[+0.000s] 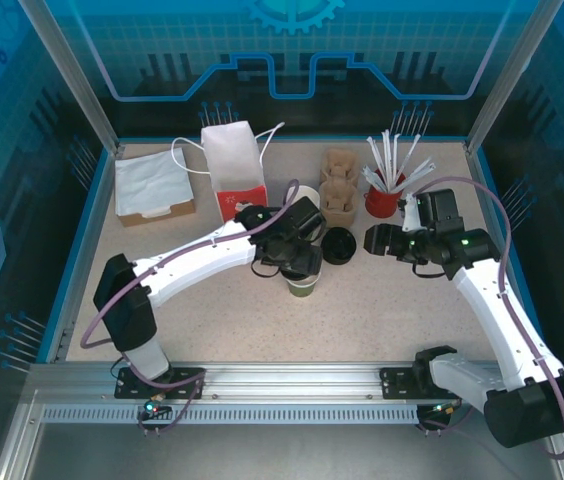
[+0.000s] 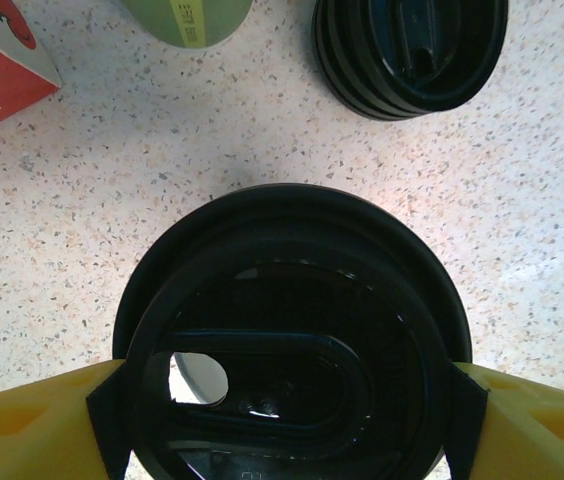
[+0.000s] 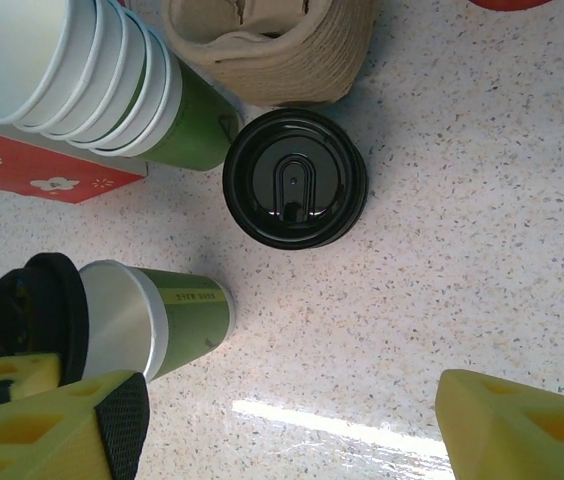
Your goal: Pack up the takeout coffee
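Observation:
A small paper cup, white at the rim and green below, stands on the speckled table near the middle. My left gripper is shut on a round black lid and holds it flat right over the cup's mouth. Through the lid's sip hole I see the cup's pale inside. Whether lid and rim touch I cannot tell. My right gripper hangs open to the right of the cup, with bare table between its yellow fingers.
A stack of black lids lies beyond the cup. Behind it are a stack of spare cups, the brown cup carrier, a red cup of straws, a red-and-white bag and a napkin box.

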### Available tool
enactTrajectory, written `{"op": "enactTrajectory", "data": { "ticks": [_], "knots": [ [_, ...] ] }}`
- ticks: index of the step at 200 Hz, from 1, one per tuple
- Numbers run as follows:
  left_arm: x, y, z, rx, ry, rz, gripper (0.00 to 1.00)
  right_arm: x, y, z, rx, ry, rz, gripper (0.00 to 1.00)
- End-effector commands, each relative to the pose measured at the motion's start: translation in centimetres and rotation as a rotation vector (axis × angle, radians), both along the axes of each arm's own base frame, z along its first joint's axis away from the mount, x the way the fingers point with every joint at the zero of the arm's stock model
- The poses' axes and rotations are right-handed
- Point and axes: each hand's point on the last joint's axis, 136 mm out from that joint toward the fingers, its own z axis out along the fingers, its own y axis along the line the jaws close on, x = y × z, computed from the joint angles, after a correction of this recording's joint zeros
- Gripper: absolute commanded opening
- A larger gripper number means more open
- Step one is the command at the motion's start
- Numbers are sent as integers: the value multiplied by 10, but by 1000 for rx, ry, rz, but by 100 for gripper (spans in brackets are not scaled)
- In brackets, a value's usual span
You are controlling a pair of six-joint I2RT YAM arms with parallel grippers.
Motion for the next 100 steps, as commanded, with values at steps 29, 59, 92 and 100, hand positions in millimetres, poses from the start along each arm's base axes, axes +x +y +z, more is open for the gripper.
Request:
{"op": "enactTrajectory", "data": {
  "ticks": [29,59,92,100],
  "knots": [
    [-1,-3,-8,67,0,-38,79,-1,-4,-5,14,8,-6,77],
    [-1,-4,-13,84,2,-42,79,1,-2,-5,30,7,-2,77],
    [-3,-6,-17,90,9,-51,80,1,-2,-4,41,5,0,77],
    [-3,-7,-18,91,11,-53,79,1,-2,-4,43,4,0,77]
  ]
}}
